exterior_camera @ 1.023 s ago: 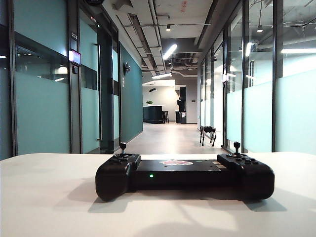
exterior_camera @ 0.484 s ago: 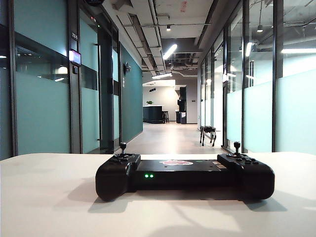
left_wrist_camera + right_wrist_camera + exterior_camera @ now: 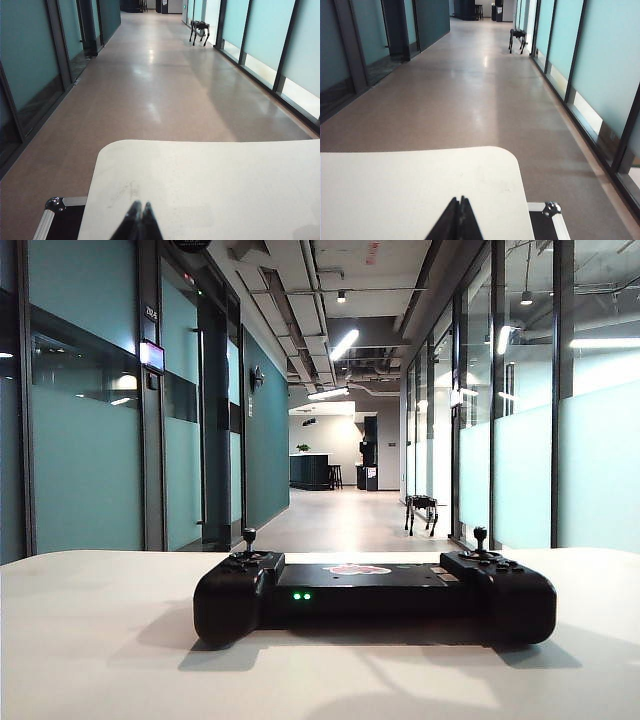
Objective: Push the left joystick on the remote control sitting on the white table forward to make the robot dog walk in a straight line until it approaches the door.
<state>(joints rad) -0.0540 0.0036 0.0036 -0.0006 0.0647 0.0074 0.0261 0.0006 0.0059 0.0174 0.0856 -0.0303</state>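
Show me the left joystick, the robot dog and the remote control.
left joystick (image 3: 248, 536), exterior view, on its knob cap.
robot dog (image 3: 421, 504), exterior view, on its body.
remote control (image 3: 380, 592), exterior view, on its flat middle bar.

One remote control (image 3: 375, 598), two thumbsticks (image 3: 248, 536), one robot dog (image 3: 421, 511), two hands (image 3: 138, 220).

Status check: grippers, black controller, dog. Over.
Left gripper and right gripper shut, empty, over white table. Black gamepad remote control untouched, left joystick upright. Robot dog down the corridor; path clear.
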